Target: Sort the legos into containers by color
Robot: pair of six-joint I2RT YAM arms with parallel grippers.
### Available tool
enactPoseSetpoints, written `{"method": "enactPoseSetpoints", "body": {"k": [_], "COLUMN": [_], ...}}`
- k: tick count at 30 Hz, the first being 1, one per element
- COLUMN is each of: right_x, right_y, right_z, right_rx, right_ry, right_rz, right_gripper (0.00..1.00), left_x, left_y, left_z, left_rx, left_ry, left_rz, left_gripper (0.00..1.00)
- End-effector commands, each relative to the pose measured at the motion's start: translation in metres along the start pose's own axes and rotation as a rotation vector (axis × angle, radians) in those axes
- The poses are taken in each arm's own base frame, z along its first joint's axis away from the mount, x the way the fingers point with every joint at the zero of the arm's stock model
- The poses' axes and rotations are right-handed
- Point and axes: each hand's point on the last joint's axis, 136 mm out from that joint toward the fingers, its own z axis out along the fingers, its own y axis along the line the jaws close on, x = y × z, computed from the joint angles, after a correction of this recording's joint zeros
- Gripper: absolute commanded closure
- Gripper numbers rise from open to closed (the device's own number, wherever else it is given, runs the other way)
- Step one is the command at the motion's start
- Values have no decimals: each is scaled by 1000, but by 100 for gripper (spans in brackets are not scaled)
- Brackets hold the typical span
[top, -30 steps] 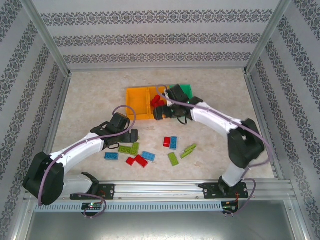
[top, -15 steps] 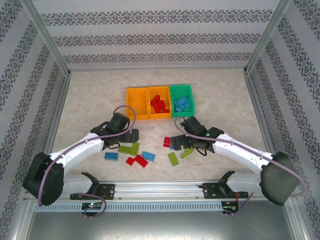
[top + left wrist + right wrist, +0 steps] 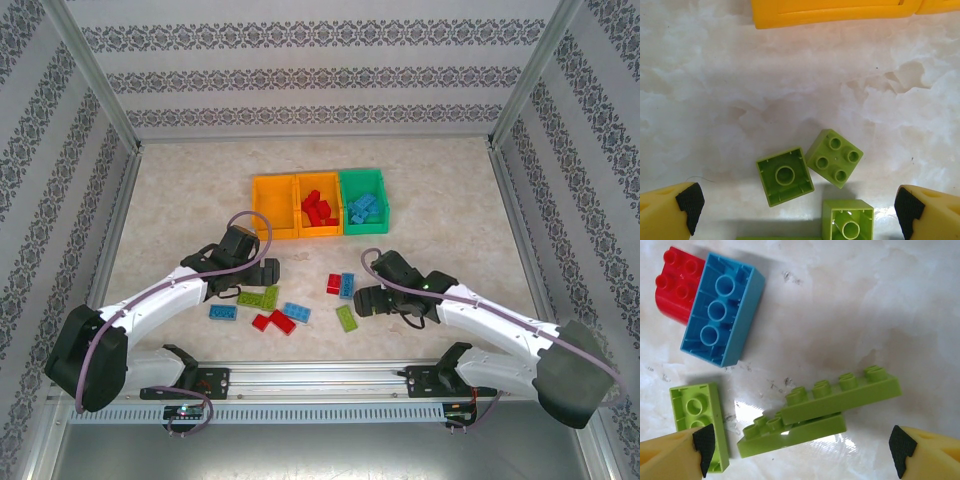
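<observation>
The right pincer (image 3: 801, 452) stands spread wide and pinches nothing. Its black pads (image 3: 702, 445) straddle two long lime bricks (image 3: 840, 395) that lie overlapping on the table (image 3: 840, 300), with a short lime brick (image 3: 700, 420) just beside one pad and a blue brick (image 3: 722, 310) against a red brick (image 3: 677, 282) farther out. The left pincer (image 3: 797, 210) is spread just as wide and empty, hanging over three square lime bricks (image 3: 835, 157) near the wall of the left orange bin (image 3: 830, 12). Seen from above, the middle orange bin (image 3: 320, 233) holds red bricks (image 3: 318, 208) and the green bin (image 3: 362, 174) holds blue bricks (image 3: 362, 207), while the left orange bin looks empty. I judge the sorting roughly half done: no lime brick is binned yet, and a few loose red and blue pieces (image 3: 272, 321) lie between the arms.
</observation>
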Motion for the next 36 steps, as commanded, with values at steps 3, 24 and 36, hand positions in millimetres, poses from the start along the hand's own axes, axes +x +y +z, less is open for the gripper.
{"method": "enactPoseSetpoints", "body": {"k": [3,24,36], "right_x": [11,3,2], "right_y": [6,2,5], "right_z": [11,32,36], "right_rx": [-2,118,121], "right_ry": [40,31,19], "right_rz": [-17,-90,-113], "right_gripper": [8,17,31], "left_x": [-7,-4,-2], "left_y": [2,3,3], "left_z": [-3,-4,-3], "left_rx": [11,19,22], "left_ry": [-42,-51,-46], "left_rz": [-25,-31,-33], "left_gripper": [0,0,0]}}
